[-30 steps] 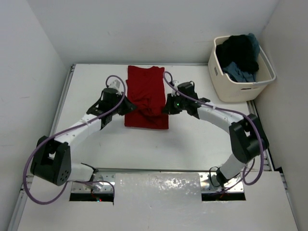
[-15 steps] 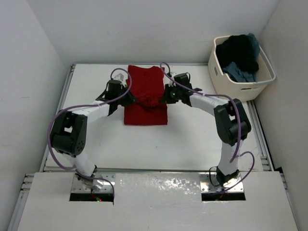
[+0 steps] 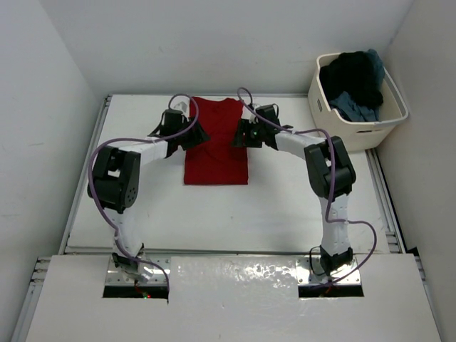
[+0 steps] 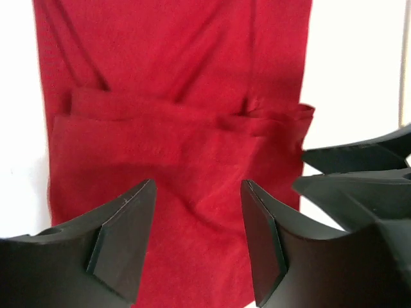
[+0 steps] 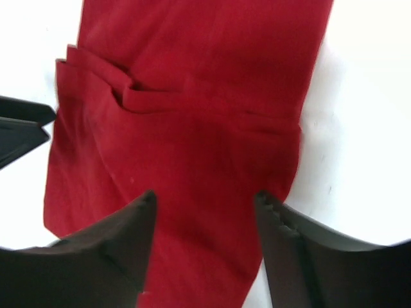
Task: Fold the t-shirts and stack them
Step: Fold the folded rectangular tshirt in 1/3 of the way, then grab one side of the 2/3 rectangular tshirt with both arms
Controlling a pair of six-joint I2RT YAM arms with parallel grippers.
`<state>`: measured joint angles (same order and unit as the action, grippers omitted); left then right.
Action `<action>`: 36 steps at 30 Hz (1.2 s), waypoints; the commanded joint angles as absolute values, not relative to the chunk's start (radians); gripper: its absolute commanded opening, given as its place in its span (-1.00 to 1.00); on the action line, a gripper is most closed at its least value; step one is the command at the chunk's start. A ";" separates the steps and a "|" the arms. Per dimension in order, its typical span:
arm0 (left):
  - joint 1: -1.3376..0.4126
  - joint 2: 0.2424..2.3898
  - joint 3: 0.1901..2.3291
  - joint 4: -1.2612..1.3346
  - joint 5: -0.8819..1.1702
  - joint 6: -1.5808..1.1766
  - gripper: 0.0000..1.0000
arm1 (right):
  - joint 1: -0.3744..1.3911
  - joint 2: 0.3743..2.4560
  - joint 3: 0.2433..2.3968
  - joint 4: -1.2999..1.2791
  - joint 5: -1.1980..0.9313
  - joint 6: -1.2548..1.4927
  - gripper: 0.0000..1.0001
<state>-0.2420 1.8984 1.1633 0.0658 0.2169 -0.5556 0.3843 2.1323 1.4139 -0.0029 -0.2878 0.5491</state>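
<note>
A red t-shirt (image 3: pixel 216 153) lies flat on the white table, folded, with a fold edge running across its middle (image 4: pixel 173 115) (image 5: pixel 205 102). My left gripper (image 3: pixel 200 136) (image 4: pixel 198 187) hangs open just over the shirt's left side, with only cloth beneath the fingers. On the shirt's right side my right gripper (image 3: pixel 237 135) (image 5: pixel 205 196) is open too and holds nothing. The right gripper's fingers (image 4: pixel 359 160) show at the edge of the left wrist view. A black t-shirt (image 3: pixel 353 75) and a blue-grey one (image 3: pixel 354 107) sit in the tub.
The cream plastic tub (image 3: pixel 356 132) stands at the back right, on the table's corner. Grey walls close in the table (image 3: pixel 285 206) on the left, the back and the right. Purple cables loop over both arms.
Both grippers travelled toward the far edge with the shirt's bunched middle, then opened and let go. The red shirt now lies flatter and a little shorter.
</note>
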 commanded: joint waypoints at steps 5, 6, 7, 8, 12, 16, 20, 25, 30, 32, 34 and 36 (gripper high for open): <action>-0.225 1.820 1.247 0.087 0.252 -0.494 0.23 | 0.370 2.042 1.493 0.029 -0.311 0.509 0.38; -0.225 1.807 1.243 0.081 0.253 -0.491 0.25 | 0.370 2.025 1.456 0.035 -0.314 0.502 0.39; -0.225 1.796 1.232 0.072 0.253 -0.488 0.28 | 0.371 2.008 1.436 0.041 -0.314 0.497 0.43; -0.225 1.774 1.223 0.066 0.252 -0.483 0.31 | 0.371 1.979 1.419 0.043 -0.322 0.494 0.45; -0.225 1.697 1.114 0.071 0.259 -0.508 0.78 | 0.385 1.931 1.325 0.055 -0.376 0.468 0.53; -0.225 1.574 0.947 0.092 0.244 -0.548 1.00 | 0.436 1.927 1.310 0.022 -0.390 0.405 0.58; -0.225 1.502 0.845 0.003 0.195 -0.560 0.99 | 0.446 1.898 1.237 0.003 -0.361 0.423 0.70; -0.225 1.414 0.660 -0.037 0.172 -0.571 0.99 | 0.453 1.747 0.974 -0.006 -0.362 0.492 0.72; -0.224 1.463 0.620 0.024 0.213 -0.580 0.99 | 0.466 1.732 0.882 0.041 -0.400 0.538 0.72; -0.225 1.477 0.600 0.058 0.221 -0.586 0.92 | 0.471 1.732 0.851 0.072 -0.396 0.558 0.72; -0.225 1.496 0.592 0.095 0.226 -0.591 0.71 | 0.471 1.744 0.828 0.115 -0.394 0.587 0.71; -0.225 1.526 0.598 0.092 0.213 -0.592 0.58 | 0.469 1.762 0.834 0.147 -0.391 0.600 0.66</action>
